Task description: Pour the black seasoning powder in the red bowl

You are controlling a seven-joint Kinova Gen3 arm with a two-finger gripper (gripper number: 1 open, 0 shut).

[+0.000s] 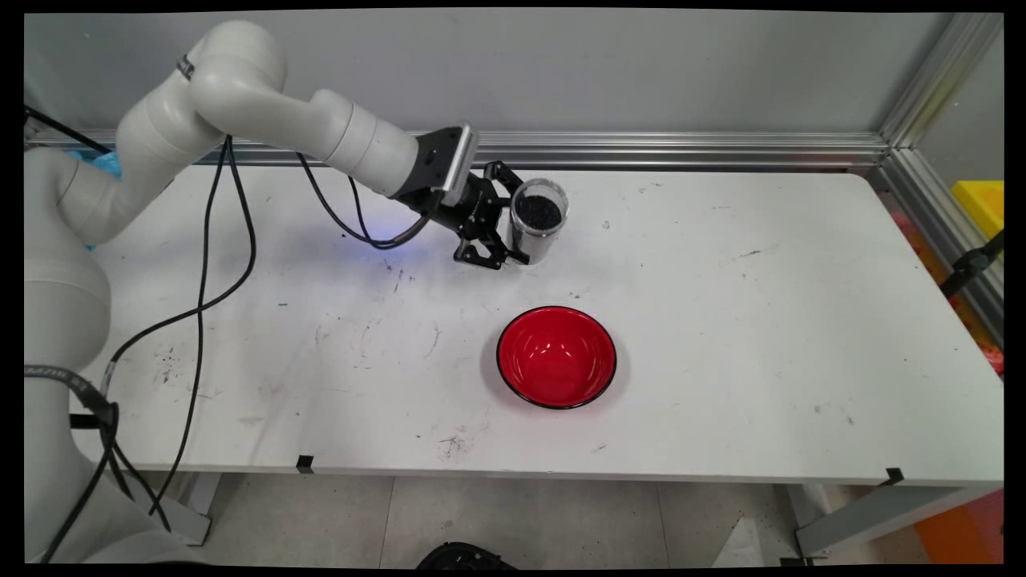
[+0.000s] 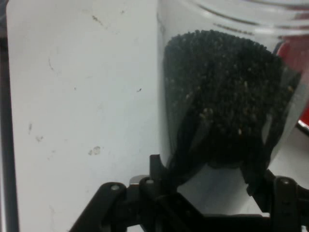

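Gripper jaws clamped on clear jar of black granules, jar tilted above the table. Red bowl sits nearer the camera than jar.

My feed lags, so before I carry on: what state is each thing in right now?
End effector: shut on the jar, fingers either side of it.
Jar: clear, no lid, held tilted at the table's far side, partly filled with black grains.
Red bowl: upright on the table, empty, apart from the jar and nearer the camera.
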